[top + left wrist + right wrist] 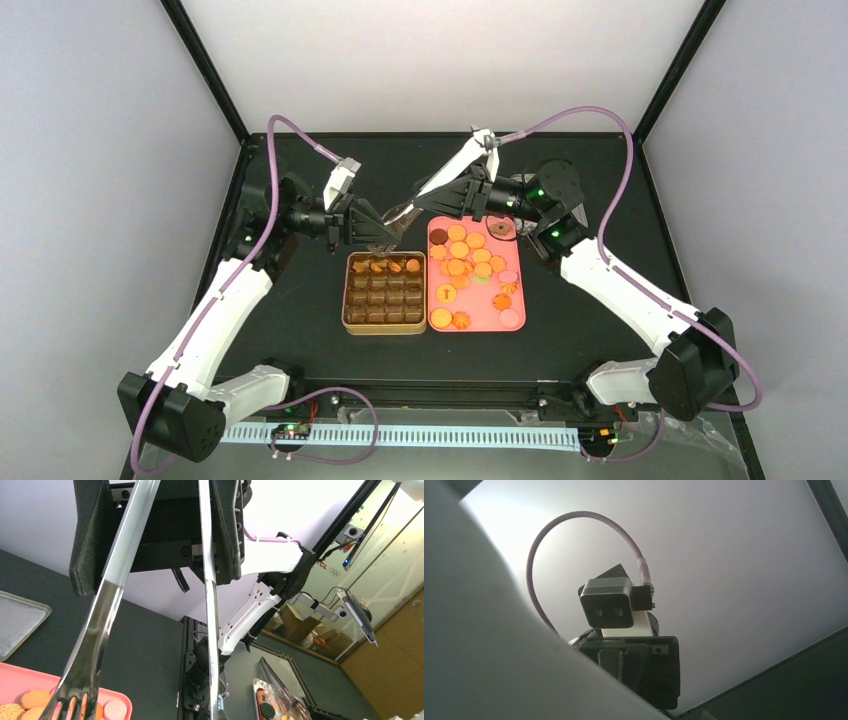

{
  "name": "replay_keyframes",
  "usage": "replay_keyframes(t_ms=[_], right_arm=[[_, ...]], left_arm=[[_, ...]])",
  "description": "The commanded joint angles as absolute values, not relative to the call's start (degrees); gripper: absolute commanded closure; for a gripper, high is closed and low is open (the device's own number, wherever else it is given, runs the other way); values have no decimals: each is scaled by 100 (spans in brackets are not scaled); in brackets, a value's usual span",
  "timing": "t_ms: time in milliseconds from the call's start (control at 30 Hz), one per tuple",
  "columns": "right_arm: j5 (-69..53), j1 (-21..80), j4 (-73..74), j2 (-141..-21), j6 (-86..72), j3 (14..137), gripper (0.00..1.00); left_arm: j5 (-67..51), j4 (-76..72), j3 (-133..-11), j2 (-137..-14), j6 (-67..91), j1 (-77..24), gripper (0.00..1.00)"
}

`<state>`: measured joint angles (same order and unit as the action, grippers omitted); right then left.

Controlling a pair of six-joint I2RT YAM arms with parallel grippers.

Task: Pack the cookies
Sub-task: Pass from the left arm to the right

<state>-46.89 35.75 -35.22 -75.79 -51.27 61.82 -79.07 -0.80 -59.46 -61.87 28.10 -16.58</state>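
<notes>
Cookies (468, 262), mostly round and orange-golden, lie on a pink tray (486, 316) right of centre. More cookies (385, 266) fill the far row of a brown gridded tin (346, 300) beside it. My right gripper is shut on metal tongs (400, 214) (100, 625). The forked tip hangs by the left gripper, near the tin's far edge. My right gripper (420, 197) hovers facing the left gripper (644, 665). Its own fingers do not show in the right wrist view, where a blurred grey shape (499, 655) fills the lower left.
Tin and tray stand side by side on a black table (300, 330) with black frame posts at the back corners. A pale grey tray (20, 620) lies on the table beyond the pink one. Purple cables (590, 115) loop above both arms.
</notes>
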Motion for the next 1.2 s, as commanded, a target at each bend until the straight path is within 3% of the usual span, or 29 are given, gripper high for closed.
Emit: replay_keyframes(t_ms=[0, 300, 500, 633, 900, 1167], right_arm=[[-5029, 3567, -3102, -7417, -4771, 6353, 35], [-5016, 3560, -2287, -7038, -4165, 6258, 52], [-4686, 3557, -1904, -6793, -3902, 6045, 56], [-4190, 3559, -1094, -6586, -3354, 5949, 58], [-2974, 3570, 678, -6169, -2192, 5561, 57], [-2106, 3781, 709, -5897, -2333, 4552, 51]], left_arm=[[-7906, 62, -6047, -6121, 2558, -1670, 98], [-7682, 1015, -6261, -6057, 1455, -1670, 93], [-7166, 2081, -6550, -6164, 647, -1657, 49], [-6842, 2904, -6871, -6270, -40, -1560, 38], [-5928, 4505, -7382, -6534, -1265, -1042, 25], [-4492, 5949, -7547, -6780, -2556, -430, 23]])
